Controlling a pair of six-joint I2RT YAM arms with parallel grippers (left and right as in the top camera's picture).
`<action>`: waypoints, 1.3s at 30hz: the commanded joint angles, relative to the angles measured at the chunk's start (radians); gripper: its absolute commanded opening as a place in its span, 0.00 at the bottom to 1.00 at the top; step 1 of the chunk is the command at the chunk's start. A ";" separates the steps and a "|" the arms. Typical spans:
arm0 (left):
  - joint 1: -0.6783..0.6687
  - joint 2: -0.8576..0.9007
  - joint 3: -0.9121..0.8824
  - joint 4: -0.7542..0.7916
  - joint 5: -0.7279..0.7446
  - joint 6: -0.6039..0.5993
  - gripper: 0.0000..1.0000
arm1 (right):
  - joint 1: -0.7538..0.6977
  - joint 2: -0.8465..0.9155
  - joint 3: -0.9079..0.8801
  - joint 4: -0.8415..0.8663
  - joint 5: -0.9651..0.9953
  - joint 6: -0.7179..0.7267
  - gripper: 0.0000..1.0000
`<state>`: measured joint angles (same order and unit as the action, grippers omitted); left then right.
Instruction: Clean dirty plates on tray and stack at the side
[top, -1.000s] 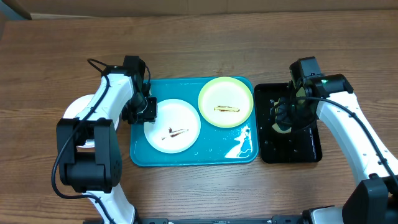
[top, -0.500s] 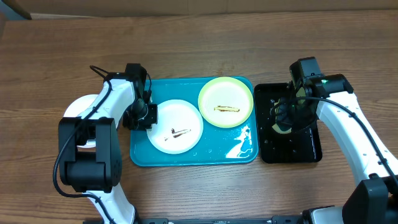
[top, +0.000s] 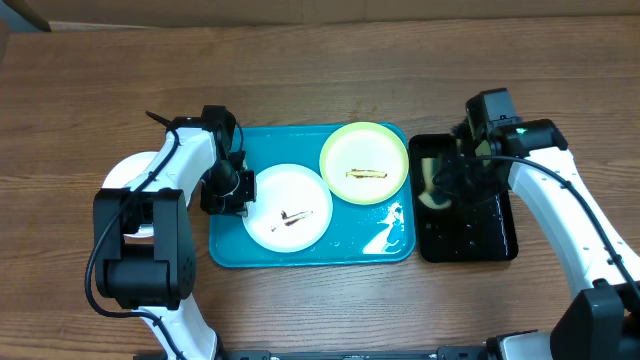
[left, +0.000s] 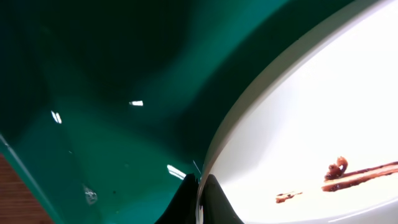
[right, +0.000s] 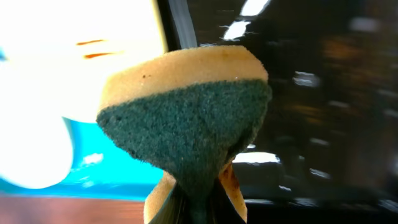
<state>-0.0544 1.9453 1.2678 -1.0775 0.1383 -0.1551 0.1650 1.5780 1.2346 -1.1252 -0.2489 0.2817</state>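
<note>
Brown wood-grain table (top: 320, 80) carries everything you are working with. At its middle sits the large rectangular teal-blue plastic tray (top: 380, 245) with rounded corners, glossy and wet, with water glinting in its near right corner. Just to the right of that tray, alongside it, lies a narrower black tray (top: 490, 240), its surface also shining wet.

Inside the teal-blue plastic tray, the small round white plate (top: 288, 205) lies in the left half with a brown smear at its centre. The small round pale yellow-green plate (top: 364, 163) lies in the far right corner, near the white one, with a brown streak across its middle. A second white plate (top: 118, 178) rests on the table to the left of the tray. It is partly hidden under your left arm, so you cannot tell whether it is smeared.

The yellow sponge (right: 186, 118) with a dark green scouring face hangs just right of the tray, over the black tray's left side. Your right gripper (right: 199, 199) is clamped on its lower end.

Your left gripper (left: 200, 202) is at the tray's left side. Its jaws are pinched tight on the white plate's left rim, one fingertip on either side.
</note>
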 joint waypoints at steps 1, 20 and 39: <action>-0.019 0.013 -0.014 0.000 0.046 -0.029 0.04 | 0.064 -0.005 -0.005 0.057 -0.219 -0.044 0.04; -0.045 0.013 -0.064 0.027 0.043 -0.036 0.04 | 0.611 0.112 -0.005 0.488 -0.183 0.189 0.04; -0.045 0.013 -0.064 0.035 0.046 -0.041 0.04 | 0.702 0.383 -0.005 0.684 -0.179 0.254 0.04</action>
<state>-0.0902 1.9453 1.2282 -1.0695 0.1703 -0.1654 0.8593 1.9373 1.2335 -0.4580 -0.4320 0.5247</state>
